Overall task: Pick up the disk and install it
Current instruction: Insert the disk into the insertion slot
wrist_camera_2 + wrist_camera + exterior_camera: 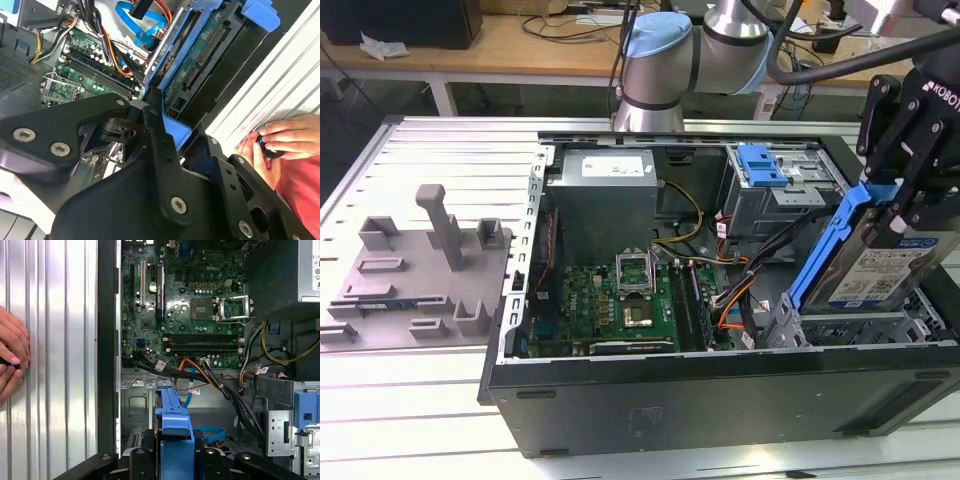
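One load is on my arm: in the exterior view the gripper [900,212] hangs over the exterior view's right end of the open computer case [720,405], its fingers clamped on the blue bracket at the upper end of the disk [882,272]. The disk is off the surface [410,425], tilted steeply with its labelled face showing, its lower end down at the metal drive bay [848,326]. Further toward the exterior view's left, inside the case, I see the green motherboard [620,300] and the grey power supply [605,195], and outside the case a grey fixture tray [415,270] lies on the surface. In the second wrist view the black fingers [161,150] pinch the blue bracket, and the disk's [200,65] circuit-board side runs away from them over the case; a person's hands [285,142] rest on the ribbed surface just beside the case wall. In the first wrist view the bracket's blue edge [175,432] sits between the fingers, above the bay floor, with the motherboard [190,305] beyond and a hand [12,360] on the surface.
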Robot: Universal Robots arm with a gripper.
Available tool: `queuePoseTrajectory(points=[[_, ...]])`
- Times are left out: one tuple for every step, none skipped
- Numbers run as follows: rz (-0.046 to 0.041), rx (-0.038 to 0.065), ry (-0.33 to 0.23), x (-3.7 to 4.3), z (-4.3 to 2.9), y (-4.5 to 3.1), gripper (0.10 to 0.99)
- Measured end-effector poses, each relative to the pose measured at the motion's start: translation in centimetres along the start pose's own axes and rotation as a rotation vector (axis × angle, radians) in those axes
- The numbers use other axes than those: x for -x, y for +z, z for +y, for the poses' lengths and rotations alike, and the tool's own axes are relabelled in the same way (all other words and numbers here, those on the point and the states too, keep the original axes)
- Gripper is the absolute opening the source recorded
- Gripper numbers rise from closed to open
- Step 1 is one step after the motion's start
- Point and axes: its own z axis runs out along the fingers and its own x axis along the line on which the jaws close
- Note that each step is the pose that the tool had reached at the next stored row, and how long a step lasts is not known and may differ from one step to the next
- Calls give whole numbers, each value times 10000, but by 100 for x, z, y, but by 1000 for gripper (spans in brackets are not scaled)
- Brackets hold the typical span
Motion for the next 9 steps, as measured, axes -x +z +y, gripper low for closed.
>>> queuePoseTrajectory(points=[[-1, 0, 0, -1, 0, 16, 365], [-1, -1, 0, -2, 0, 26, 365], [-1, -2, 0, -5, 0, 43, 365], [-1, -3, 0, -7, -1, 55, 365], [-1, -4, -1, -10, -1, 67, 365], [-1, -5, 0, -14, -1, 80, 365], [-1, -5, -1, -17, -1, 92, 365], [-1, -6, 0, -20, -1, 106, 365], [0, -8, 0, -25, -1, 123, 365]])
